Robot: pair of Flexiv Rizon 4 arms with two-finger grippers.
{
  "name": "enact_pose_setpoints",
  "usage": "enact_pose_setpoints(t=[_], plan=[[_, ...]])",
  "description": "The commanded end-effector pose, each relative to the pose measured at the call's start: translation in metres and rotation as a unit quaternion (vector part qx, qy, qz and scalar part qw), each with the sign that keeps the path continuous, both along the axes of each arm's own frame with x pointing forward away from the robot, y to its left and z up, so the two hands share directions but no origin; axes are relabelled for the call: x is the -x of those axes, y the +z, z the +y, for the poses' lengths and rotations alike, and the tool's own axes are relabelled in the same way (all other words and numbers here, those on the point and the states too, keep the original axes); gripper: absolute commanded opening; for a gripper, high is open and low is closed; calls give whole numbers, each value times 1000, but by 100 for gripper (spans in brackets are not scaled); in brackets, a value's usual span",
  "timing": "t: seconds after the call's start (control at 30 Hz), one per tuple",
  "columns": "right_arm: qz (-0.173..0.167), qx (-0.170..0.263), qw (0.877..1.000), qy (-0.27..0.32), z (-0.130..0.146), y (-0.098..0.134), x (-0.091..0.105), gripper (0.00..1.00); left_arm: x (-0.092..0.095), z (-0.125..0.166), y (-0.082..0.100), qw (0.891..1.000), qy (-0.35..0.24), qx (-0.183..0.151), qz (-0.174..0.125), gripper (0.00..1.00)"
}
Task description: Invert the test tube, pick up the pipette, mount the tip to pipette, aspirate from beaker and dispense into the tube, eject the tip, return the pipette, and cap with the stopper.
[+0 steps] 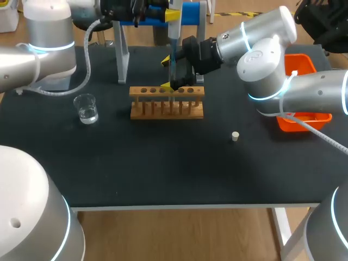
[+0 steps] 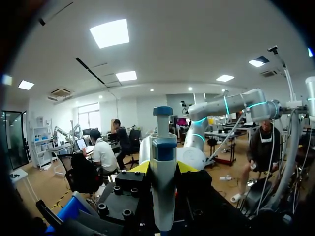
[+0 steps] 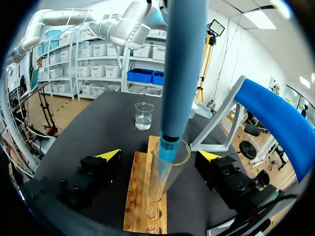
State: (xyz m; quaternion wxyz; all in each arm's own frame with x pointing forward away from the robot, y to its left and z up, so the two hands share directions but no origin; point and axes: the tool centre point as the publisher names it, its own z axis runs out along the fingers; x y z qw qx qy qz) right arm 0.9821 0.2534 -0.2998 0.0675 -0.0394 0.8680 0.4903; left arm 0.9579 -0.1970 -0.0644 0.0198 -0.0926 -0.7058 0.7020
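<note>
The blue and white pipette point(image 2: 162, 167) stands upright with my left gripper point(image 2: 162, 169) shut on its body. In the head view my left gripper point(image 1: 173, 15) holds the pipette point(image 1: 173, 41) above the wooden rack point(image 1: 166, 103). The pipette's lower end point(image 3: 172, 142) reaches into the mouth of the clear test tube point(image 3: 165, 172), which stands upright in the rack point(image 3: 142, 196). My right gripper point(image 3: 159, 156) is open, one yellow tip on either side of the tube and neither touching it. The glass beaker point(image 1: 86, 107) holds a little water. The white stopper point(image 1: 235, 136) lies on the table.
The blue pipette stand point(image 1: 187, 13) with grey legs rises behind the rack. An orange bin point(image 1: 304, 119) sits at the table's right edge, under my right arm. The beaker point(image 3: 143, 115) is beyond the rack's far end in the right wrist view.
</note>
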Motion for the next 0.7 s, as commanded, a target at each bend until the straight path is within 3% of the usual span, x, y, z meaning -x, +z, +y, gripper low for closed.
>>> enact_pose_setpoints(t=[0.03, 0.7], plan=[[1, 0, 1000, 2, 0, 0, -1, 100, 0, 0, -2, 1000, -1, 1, 0, 0], [1, 0, 1000, 2, 0, 0, -1, 100, 1, 0, -4, 1000, -3, 1, 1, 0]])
